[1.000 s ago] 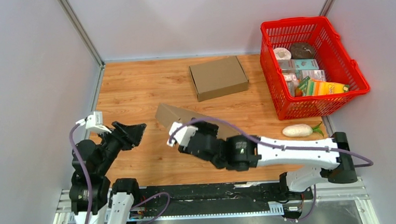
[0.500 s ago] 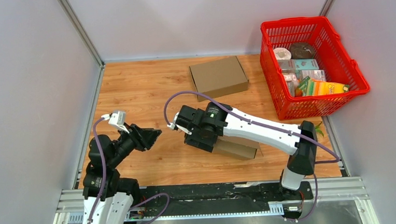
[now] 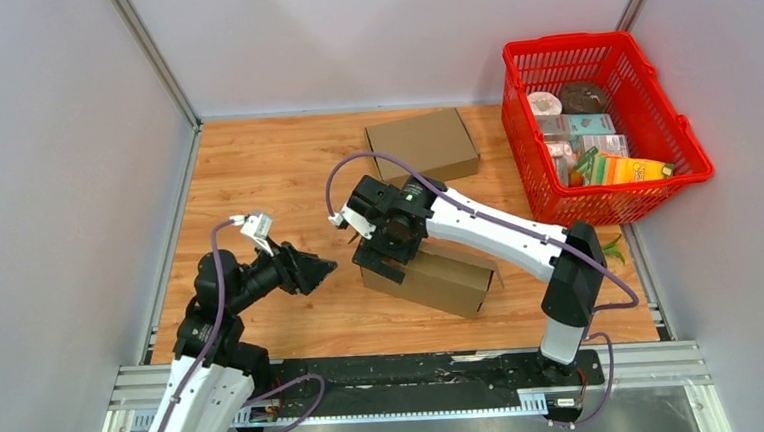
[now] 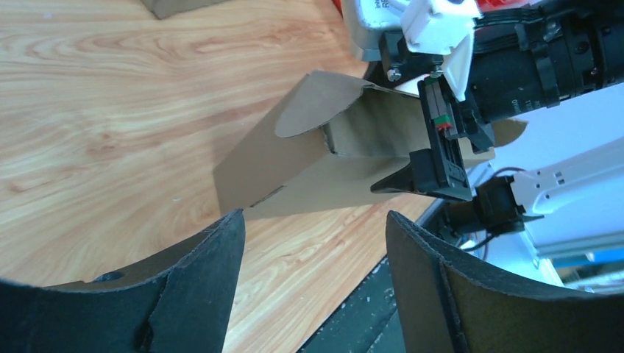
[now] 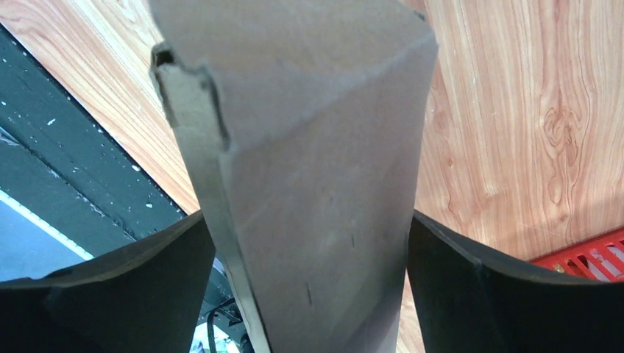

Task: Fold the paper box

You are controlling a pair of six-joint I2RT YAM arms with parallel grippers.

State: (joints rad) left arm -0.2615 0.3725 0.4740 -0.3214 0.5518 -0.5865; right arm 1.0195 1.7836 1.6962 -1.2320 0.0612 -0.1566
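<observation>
Left of the red basket (image 3: pixel 608 202), the right claw (image 5: pixel 309 220) straddles the paper box (image 3: pixel 442 282), grip unclear; left claw (image 4: pixel 315 224) spread, empty.

Place: robot lab test cell | walls (image 3: pixel 377 36): plain grey panels in aluminium posts (image 3: pixel 153 58) | table (image 3: pixel 255 164): wood-grain, enclosed on three sides | near edge: metal rail (image 3: pixel 417 369) carrying robot arms (image 3: pixel 499 234) | far right corner: red basket (image 3: pixel 598 206) of groceries
</observation>
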